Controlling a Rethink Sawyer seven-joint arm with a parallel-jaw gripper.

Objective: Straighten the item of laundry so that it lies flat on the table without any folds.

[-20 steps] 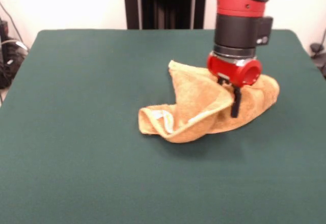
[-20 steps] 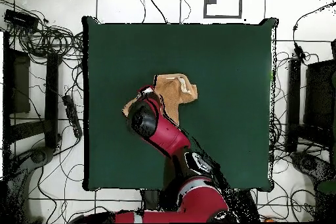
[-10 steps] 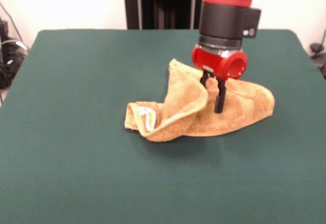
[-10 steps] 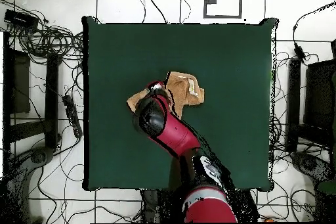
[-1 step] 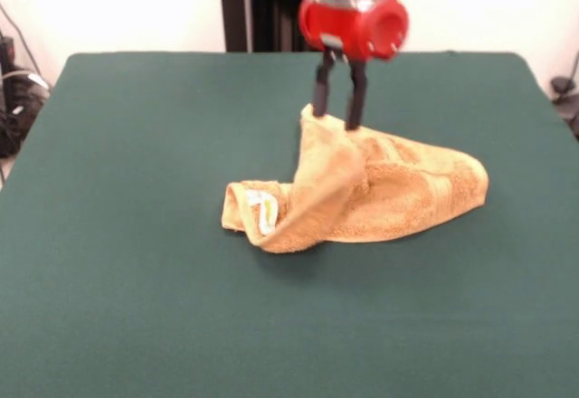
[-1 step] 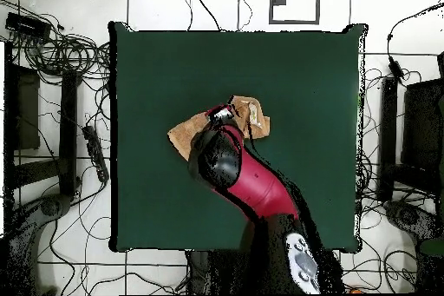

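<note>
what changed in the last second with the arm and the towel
The gripper rose and slid left in the front view, from low against the towel's middle to its raised peak, jaws now spread apart. In the first half second the towel was dragged a little left; since then it has lain unchanged, still crumpled with the label fold at its left end. The table is as before.

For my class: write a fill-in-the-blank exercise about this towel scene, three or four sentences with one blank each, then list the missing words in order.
1. The towel lies crumpled on a table whose top is dark ____.
2. The claw, with its two fingers apart, hangs just above the towel's raised ____.
3. The housing above the claw's black fingers is coloured ____.
4. The small white label shows at the towel's ____ end in the front view.

Missing words: green; fold; red; left
</note>
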